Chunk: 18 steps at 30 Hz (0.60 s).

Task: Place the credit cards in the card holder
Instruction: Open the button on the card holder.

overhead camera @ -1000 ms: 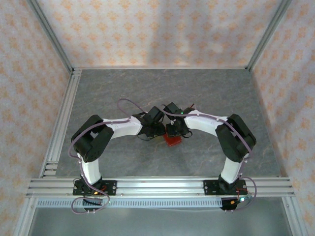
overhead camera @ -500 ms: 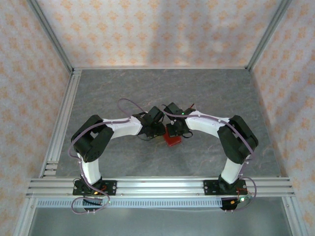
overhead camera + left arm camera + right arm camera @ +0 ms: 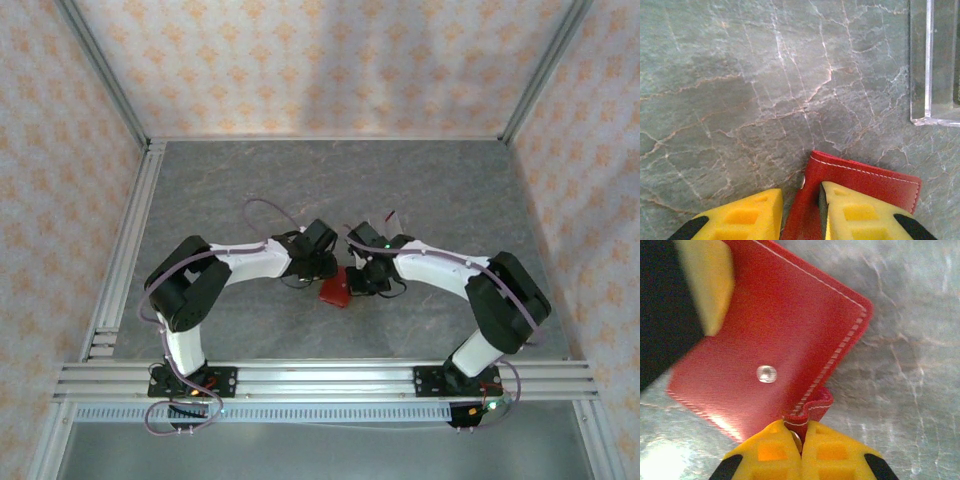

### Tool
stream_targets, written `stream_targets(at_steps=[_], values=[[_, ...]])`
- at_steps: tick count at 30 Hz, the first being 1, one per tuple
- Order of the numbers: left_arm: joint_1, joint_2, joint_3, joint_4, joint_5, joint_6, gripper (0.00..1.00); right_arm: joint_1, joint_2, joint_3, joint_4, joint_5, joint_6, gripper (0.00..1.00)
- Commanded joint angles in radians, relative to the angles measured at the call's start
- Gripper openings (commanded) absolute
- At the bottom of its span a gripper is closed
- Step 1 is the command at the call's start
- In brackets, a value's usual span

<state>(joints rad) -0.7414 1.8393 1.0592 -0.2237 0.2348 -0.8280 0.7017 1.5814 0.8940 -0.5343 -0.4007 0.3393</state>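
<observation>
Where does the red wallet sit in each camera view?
Top external: wallet in the middle of the table.
Left wrist: bottom, right of centre, an edge between yellow fingers.
Right wrist: centre and upper left, tab pinched at bottom.
Shared landmark: the grey veined table.

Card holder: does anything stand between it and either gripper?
Nothing visible does. The right gripper is shut on the snap tab of the card holder, and the left gripper has the holder's edge between its fingers. The clear rack lies apart on the table, not in the way.
</observation>
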Motion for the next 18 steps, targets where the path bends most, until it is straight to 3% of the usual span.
stream_targets(at_steps=[1, 8, 13, 15, 18], values=[[-0.057, 0.039, -0.013, -0.163, 0.011, 0.034, 0.27, -0.021, -0.043, -0.054, 0.059, 0.017, 0.089, 0.01], [-0.072, 0.034, -0.038, -0.147, 0.009, 0.005, 0.26, -0.032, -0.123, -0.138, 0.081, 0.144, 0.18, 0.12], [-0.072, 0.013, -0.053, -0.147, 0.012, 0.0, 0.26, -0.038, -0.125, -0.141, -0.005, 0.311, 0.254, 0.29], [-0.073, 0.009, -0.057, -0.146, 0.019, -0.001, 0.26, -0.038, -0.114, -0.12, -0.067, 0.361, 0.275, 0.42], [-0.072, 0.003, -0.061, -0.149, 0.027, 0.003, 0.26, -0.038, -0.163, -0.102, -0.1, 0.39, 0.287, 0.46]])
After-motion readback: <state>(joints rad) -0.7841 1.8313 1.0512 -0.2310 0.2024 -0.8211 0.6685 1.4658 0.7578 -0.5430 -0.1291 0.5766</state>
